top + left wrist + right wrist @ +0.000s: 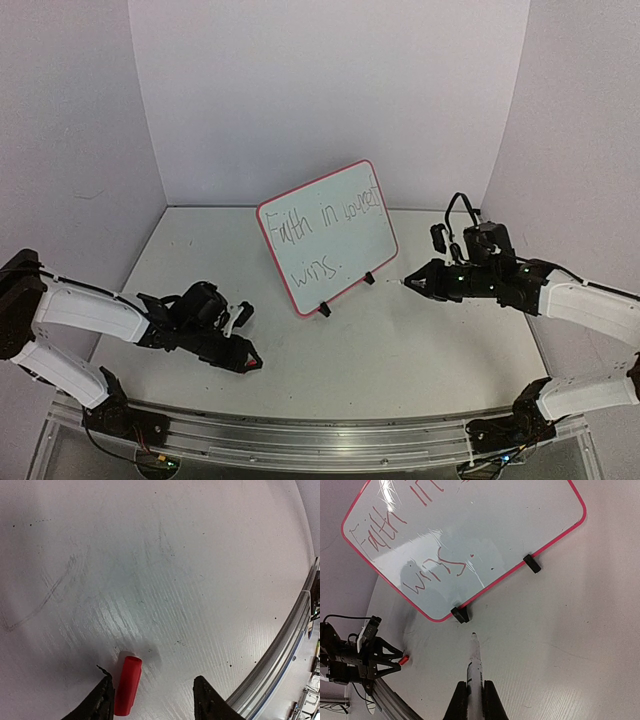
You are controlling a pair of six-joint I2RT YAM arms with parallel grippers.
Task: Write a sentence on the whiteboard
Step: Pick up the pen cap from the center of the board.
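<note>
Standing at the centre of the top view, the board (365,250) leans back on two black feet (324,309) on the worktop (400,350), turned so that its right side sits higher in the frame. The sentence (327,215) runs across it in two lines, "Faith in yourself" above and "wins." below. It looks dark from above and reddish in the right wrist view, where the top line is cut by the frame edge.

At the right of the top view, the right arm comes in from the frame edge with its elbow bent and its wrist about level. The right tool (425,283) points left toward the board's lower right corner. Its fingers (462,700) are clamped on a thin marker (475,665). The marker's tip is off the board, above bare worktop just below the foot at centre frame (460,614).

At the lower left of the top view, the left arm stretches low over the worktop, its white link slanting toward the centre. The left tool (245,358) is angled right and downward, well apart from the board. In its own wrist view the jaws stand wide apart over the worktop, and a red cap (127,685) lies against the finger at the left of the frame. It does not reach the other finger, and I cannot tell what keeps it there. A metal rail (270,660) crosses the lower right of that view.
</note>
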